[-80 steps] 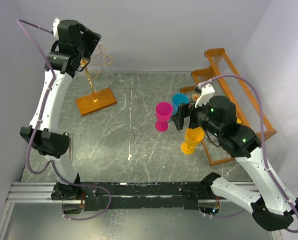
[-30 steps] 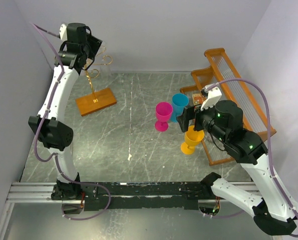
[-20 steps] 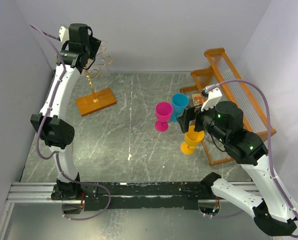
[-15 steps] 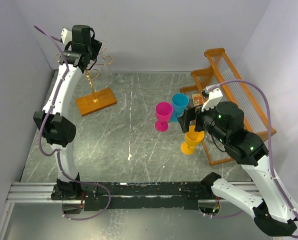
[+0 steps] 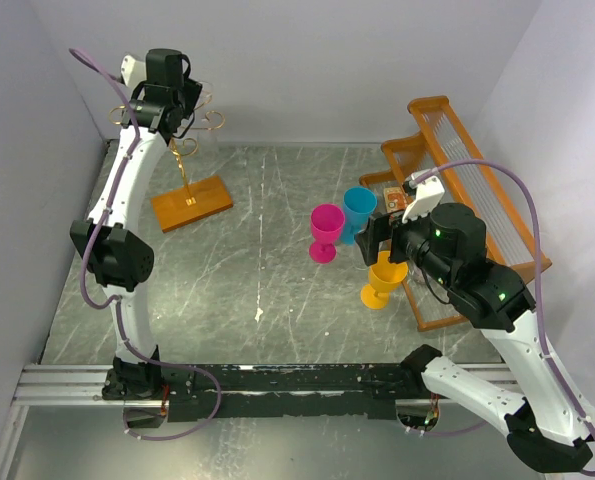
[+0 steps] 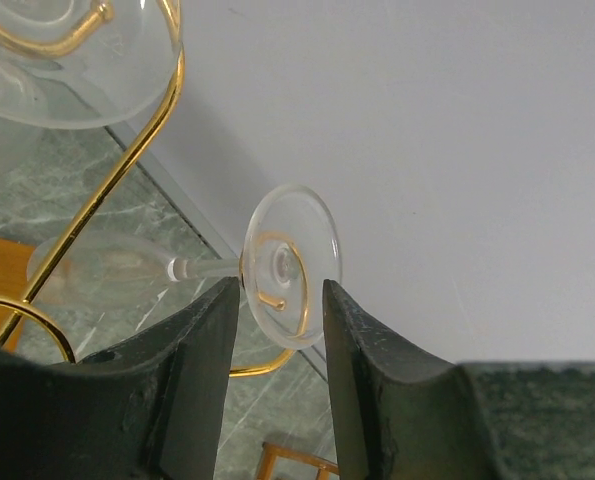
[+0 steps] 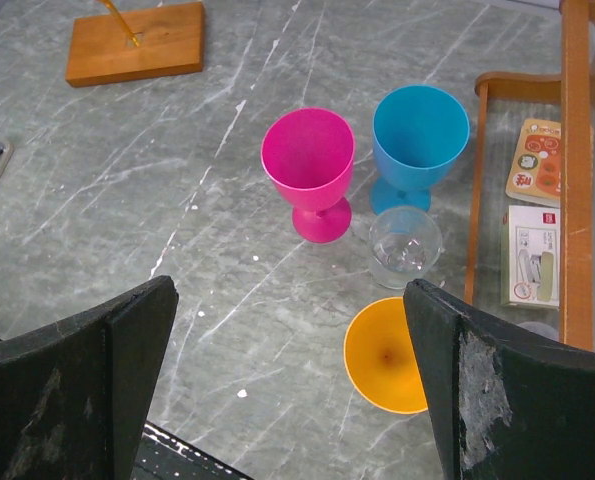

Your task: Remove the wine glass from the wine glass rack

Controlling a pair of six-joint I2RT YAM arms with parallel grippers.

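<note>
**Left gripper at the foot of the hanging glass, right gripper idle over the cups**

Taking the overhead view with 12 o'clock at the far wall, the thin gold wire wine glass rack (image 5: 191,203) stands on its flat orange-brown wooden base at about 10 o'clock on the grey marbled table (image 5: 257,260). The left arm reaches high to the rack's scrolled top, where the left gripper (image 6: 280,300) is set to a narrow gap.

In the left wrist view, the clear stemmed wine glass (image 6: 292,262) hangs on a gold wire curl. Its round foot faces the camera and its stem and bowl run off toward 9 o'clock. The foot's lower edge sits just between the two black fingertips (image 6: 217,320). Whether they touch it cannot be told. A second clear glass bowl (image 6: 67,50) shows at 11 o'clock in that view.

The right gripper (image 7: 289,290) is spread wide and holds nothing. It hovers at roughly 3 o'clock over the table. Below it stand:
- a magenta plastic goblet (image 7: 308,160)
- a blue plastic goblet (image 7: 420,130)
- an orange plastic goblet (image 7: 385,368)
- a small clear tumbler (image 7: 405,245) between them

The larger orange wooden-framed rack with clear slats (image 5: 477,190) lies along the 2 to 3 o'clock edge.
</note>
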